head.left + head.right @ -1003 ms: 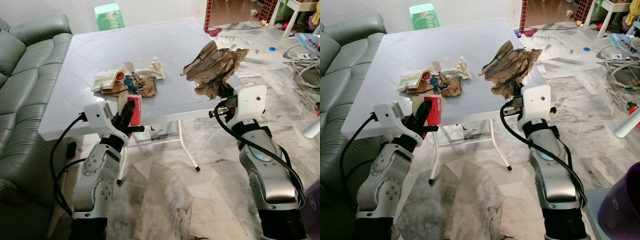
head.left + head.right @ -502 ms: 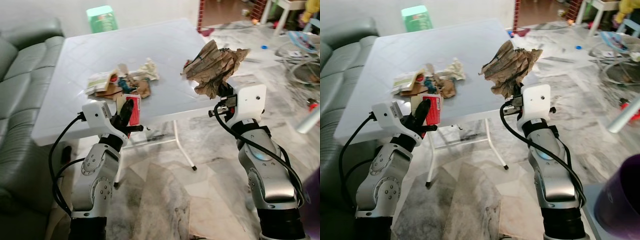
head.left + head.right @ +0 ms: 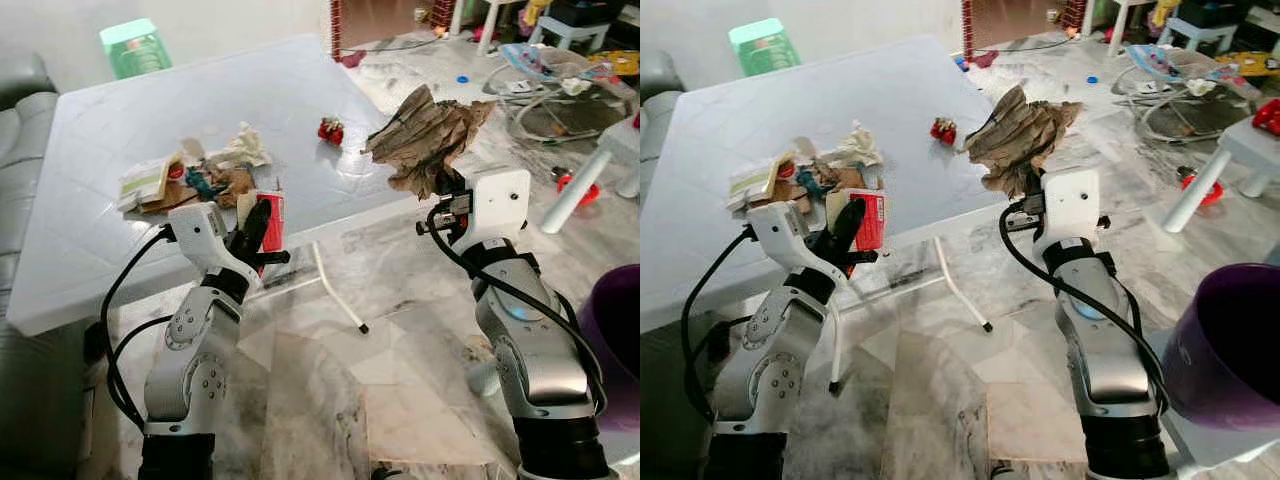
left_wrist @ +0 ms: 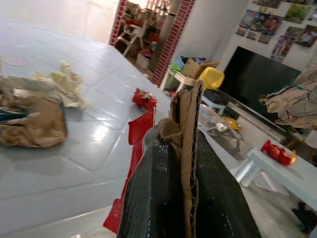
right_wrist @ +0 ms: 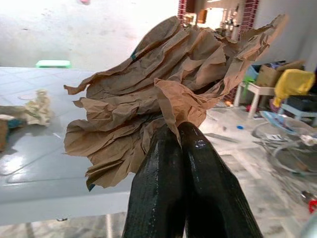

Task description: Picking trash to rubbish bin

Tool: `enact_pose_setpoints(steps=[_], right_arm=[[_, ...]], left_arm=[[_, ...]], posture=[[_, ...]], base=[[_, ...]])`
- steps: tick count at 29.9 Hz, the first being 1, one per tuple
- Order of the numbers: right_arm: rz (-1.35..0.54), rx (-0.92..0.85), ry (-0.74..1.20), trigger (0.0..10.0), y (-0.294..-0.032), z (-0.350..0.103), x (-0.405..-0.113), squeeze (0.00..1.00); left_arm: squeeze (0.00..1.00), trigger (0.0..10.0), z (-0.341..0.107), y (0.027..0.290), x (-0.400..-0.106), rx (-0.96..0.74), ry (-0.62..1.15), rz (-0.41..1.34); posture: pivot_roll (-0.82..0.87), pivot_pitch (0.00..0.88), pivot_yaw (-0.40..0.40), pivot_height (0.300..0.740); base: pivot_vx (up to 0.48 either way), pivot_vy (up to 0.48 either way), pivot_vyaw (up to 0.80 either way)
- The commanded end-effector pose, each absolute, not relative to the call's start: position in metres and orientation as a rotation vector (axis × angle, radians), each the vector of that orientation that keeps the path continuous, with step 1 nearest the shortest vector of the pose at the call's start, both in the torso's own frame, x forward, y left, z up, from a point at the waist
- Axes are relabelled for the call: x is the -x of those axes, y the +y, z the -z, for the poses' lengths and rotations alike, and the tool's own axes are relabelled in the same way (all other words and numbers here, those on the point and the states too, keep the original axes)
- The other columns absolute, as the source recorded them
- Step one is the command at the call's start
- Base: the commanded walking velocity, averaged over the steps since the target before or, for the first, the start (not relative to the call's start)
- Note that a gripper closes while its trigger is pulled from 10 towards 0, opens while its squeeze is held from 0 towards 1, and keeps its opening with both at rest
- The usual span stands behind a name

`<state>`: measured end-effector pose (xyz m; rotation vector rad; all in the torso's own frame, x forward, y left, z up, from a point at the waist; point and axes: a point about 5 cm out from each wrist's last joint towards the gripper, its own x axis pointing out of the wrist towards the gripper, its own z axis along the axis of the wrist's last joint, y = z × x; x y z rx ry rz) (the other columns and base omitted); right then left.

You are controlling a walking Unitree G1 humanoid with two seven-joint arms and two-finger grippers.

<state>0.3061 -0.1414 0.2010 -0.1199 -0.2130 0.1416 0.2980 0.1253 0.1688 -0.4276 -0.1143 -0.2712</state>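
Two grippers raised before white plastic worktop [image 3: 120, 130], right gripper [image 3: 441, 181] fingers pinching crumpled brown paper [image 3: 425, 135], left gripper [image 3: 256, 226] fingers pinching red-and-brown cardboard piece [image 3: 270, 222].

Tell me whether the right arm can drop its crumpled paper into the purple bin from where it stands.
Probably not yet. The right gripper holds the crumpled brown paper by the table edge, while the purple bin sits lower and farther right. Nothing blocks the way; a turn or swing looks needed.

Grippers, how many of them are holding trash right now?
2. The left gripper pinches a red carton with cardboard beside the table edge; the right gripper clamps crumpled brown paper, held up.
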Motion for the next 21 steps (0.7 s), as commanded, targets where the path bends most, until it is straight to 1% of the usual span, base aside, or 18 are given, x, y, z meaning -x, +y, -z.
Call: enact_pose_setpoints(steps=[1, 3, 4, 5, 6, 9, 10, 12, 14, 17, 18, 21], right_arm=[[-0.137, 0.109, -0.219, 10.0, -0.141, -0.204, -0.307, 0.0], [-0.137, 0.109, -0.22, 10.0, -0.141, -0.204, -0.307, 0.0], [-0.136, 0.109, -0.222, 10.0, -0.141, -0.204, -0.308, 0.0], [-0.135, 0.11, -0.225, 10.0, -0.141, -0.205, -0.309, 0.0], [-0.133, 0.109, -0.23, 10.0, -0.142, -0.207, -0.311, 0.0], [-0.122, 0.105, -0.233, 10.0, -0.144, -0.211, -0.314, 0.0], [-0.121, 0.107, -0.236, 10.0, -0.144, -0.213, -0.315, 0.0], [-0.12, 0.115, -0.237, 10.0, -0.145, -0.212, -0.315, 0.0], [-0.108, 0.113, -0.233, 10.0, -0.148, -0.211, -0.316, 0.0], [-0.11, 0.111, -0.242, 10.0, -0.148, -0.214, -0.316, 0.0], [-0.112, 0.11, -0.241, 10.0, -0.147, -0.214, -0.317, 0.0], [-0.12, 0.11, -0.24, 10.0, -0.144, -0.214, -0.319, 0.0]], left_arm=[[0.0, 7.4, -0.171, 0.126, -0.301, 0.422, -0.118, 0.269], [0.0, 7.4, -0.171, 0.126, -0.302, 0.422, -0.118, 0.269], [0.0, 7.5, -0.171, 0.125, -0.302, 0.421, -0.12, 0.273], [0.0, 7.3, -0.173, 0.125, -0.304, 0.419, -0.124, 0.277], [0.0, 7.1, -0.175, 0.125, -0.306, 0.415, -0.132, 0.279], [0.0, 7.1, -0.183, 0.129, -0.31, 0.425, -0.144, 0.266], [0.0, 7.0, -0.185, 0.13, -0.311, 0.423, -0.147, 0.276], [0.0, 6.9, -0.182, 0.131, -0.311, 0.399, -0.141, 0.29], [0.0, 6.9, -0.18, 0.132, -0.313, 0.387, -0.137, 0.291], [0.0, 7.1, -0.187, 0.127, -0.316, 0.404, -0.166, 0.293], [0.0, 7.3, -0.187, 0.126, -0.316, 0.408, -0.165, 0.291], [0.0, 7.3, -0.185, 0.124, -0.315, 0.412, -0.158, 0.293]], posture=[[-0.07, 0.058, 0.076, 0.74], [-0.07, 0.058, 0.076, 0.74], [-0.07, 0.043, 0.077, 0.74], [-0.07, 0.039, 0.075, 0.74], [-0.07, 0.046, 0.066, 0.74], [-0.06, 0.05, 0.068, 0.74], [-0.07, 0.081, 0.078, 0.74], [-0.07, 0.071, 0.081, 0.74], [-0.07, 0.066, 0.084, 0.74], [-0.07, 0.064, 0.082, 0.74], [-0.07, 0.067, 0.079, 0.74], [-0.07, 0.068, 0.077, 0.74]], base=[[0.0, 0.0, -0.76], [0.0, 0.0, -0.76], [0.0, 0.0, -0.76], [0.0, 0.0, -0.76], [0.0, 0.0, -0.76], [0.0, 0.0, -0.76], [0.0, 0.0, -0.76], [0.0, 0.0, -0.76], [0.0, 0.0, -0.76], [0.0, 0.0, -0.76], [0.0, 0.0, -0.76], [0.0, 0.0, -0.75]])
